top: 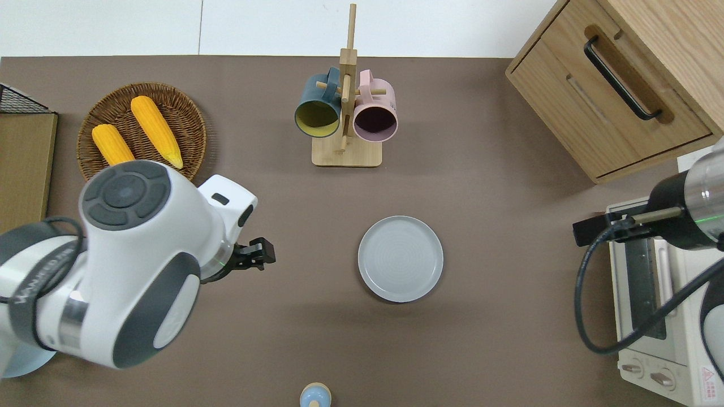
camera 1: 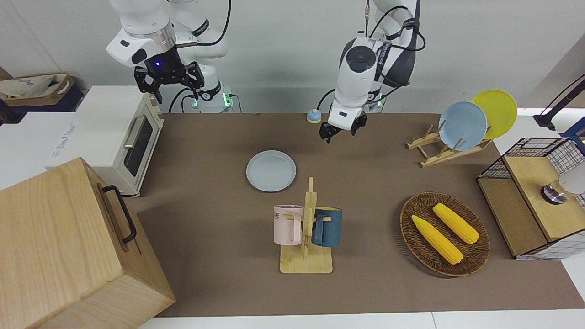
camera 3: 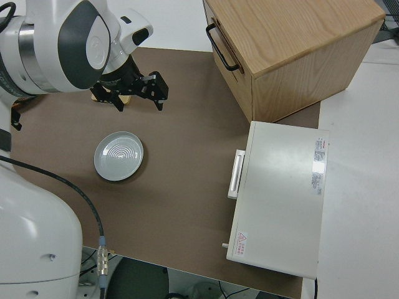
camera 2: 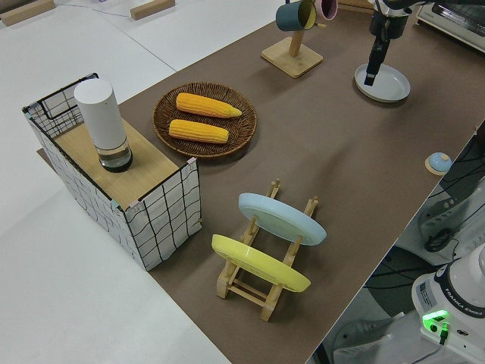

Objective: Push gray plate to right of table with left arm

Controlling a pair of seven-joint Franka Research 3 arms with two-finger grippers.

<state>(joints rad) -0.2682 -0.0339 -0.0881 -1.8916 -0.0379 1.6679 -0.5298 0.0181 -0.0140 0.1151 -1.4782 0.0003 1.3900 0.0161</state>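
While plate (top: 400, 258) lies flat, "ME" on mug (camera 1: 288, 224)

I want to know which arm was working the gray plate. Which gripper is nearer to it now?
Left. The left gripper is raised over bare table toward the left arm's end from the gray plate, not touching it. The right arm is parked.

Pale gray-blue plate (top: 400, 258) with faint concentric rings — matte brown table (top: 498, 316), white-edged — yellow corn (top: 156, 131).
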